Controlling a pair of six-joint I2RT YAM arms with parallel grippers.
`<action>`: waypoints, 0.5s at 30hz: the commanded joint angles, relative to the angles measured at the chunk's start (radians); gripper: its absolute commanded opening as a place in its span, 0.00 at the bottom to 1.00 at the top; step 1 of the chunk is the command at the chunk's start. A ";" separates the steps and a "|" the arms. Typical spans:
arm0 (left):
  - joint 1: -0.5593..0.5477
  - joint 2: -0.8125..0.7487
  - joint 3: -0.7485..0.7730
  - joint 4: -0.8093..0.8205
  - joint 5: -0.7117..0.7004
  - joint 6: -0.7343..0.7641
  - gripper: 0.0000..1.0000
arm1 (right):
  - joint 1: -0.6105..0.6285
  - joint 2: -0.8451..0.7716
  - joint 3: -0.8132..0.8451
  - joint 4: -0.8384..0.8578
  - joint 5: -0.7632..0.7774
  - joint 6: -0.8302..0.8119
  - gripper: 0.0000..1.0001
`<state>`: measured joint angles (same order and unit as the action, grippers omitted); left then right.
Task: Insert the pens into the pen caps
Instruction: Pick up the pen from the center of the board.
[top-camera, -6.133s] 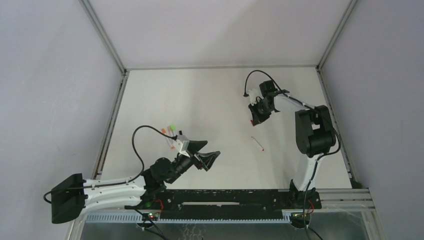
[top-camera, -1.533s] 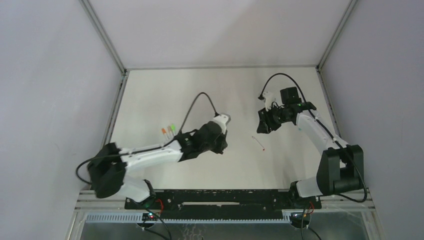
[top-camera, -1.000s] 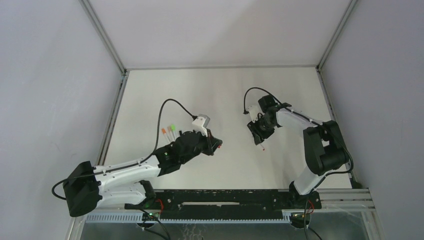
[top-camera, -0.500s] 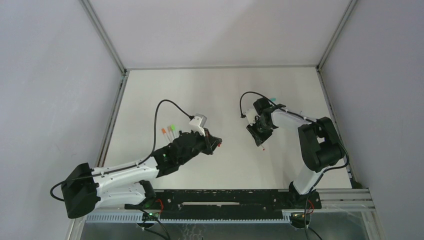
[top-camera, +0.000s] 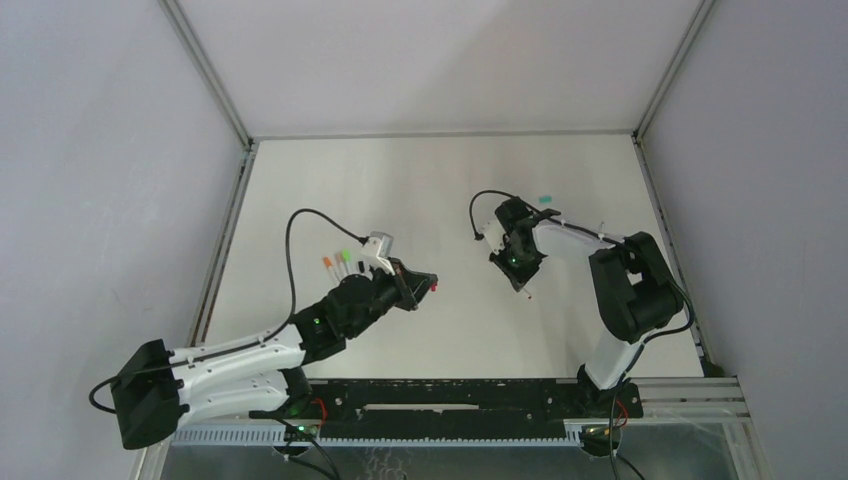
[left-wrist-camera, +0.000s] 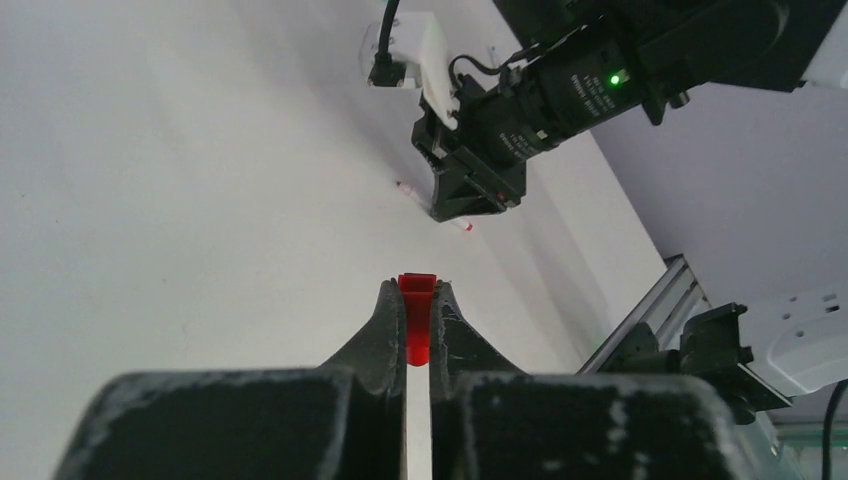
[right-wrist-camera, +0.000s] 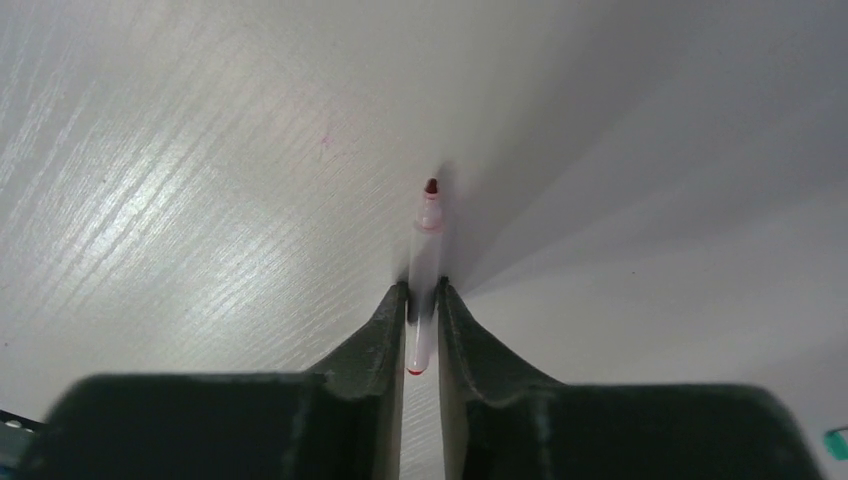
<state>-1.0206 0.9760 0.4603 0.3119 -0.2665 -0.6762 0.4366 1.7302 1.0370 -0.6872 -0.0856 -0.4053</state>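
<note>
My left gripper (top-camera: 424, 284) is shut on a red pen cap (left-wrist-camera: 415, 318), held in the air above the middle of the table; the cap (top-camera: 437, 287) pokes out past the fingertips (left-wrist-camera: 388, 300). A white pen with a red tip (right-wrist-camera: 430, 235) lies flat on the table. My right gripper (right-wrist-camera: 422, 292) reaches down over its rear end with a finger on either side. The jaws are narrow, and a thin dark gap shows beside the barrel. In the left wrist view the right gripper (left-wrist-camera: 462, 205) stands over that pen (left-wrist-camera: 463, 227).
Pens with orange (top-camera: 327, 263) and green (top-camera: 345, 255) ends lie at the left of the table. A teal cap (top-camera: 545, 199) rests behind the right arm, also at the right wrist view's lower right corner (right-wrist-camera: 836, 441). Metal rails border the table.
My right gripper has come down and to the left over the red pen, and its jaws are closing around it. The left arm has drawn back slightly, now holding the red cap.
</note>
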 joint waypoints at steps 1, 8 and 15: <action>0.004 -0.043 -0.036 0.086 -0.035 -0.044 0.00 | 0.021 0.055 -0.017 0.003 0.008 0.005 0.16; 0.005 -0.056 -0.107 0.279 -0.010 -0.100 0.00 | -0.039 -0.057 0.011 -0.030 -0.173 0.013 0.00; 0.010 -0.031 -0.151 0.621 0.043 -0.069 0.00 | -0.136 -0.320 0.014 -0.021 -0.543 -0.010 0.00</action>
<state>-1.0180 0.9367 0.3321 0.6544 -0.2588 -0.7601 0.3443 1.5852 1.0393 -0.7170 -0.3576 -0.4057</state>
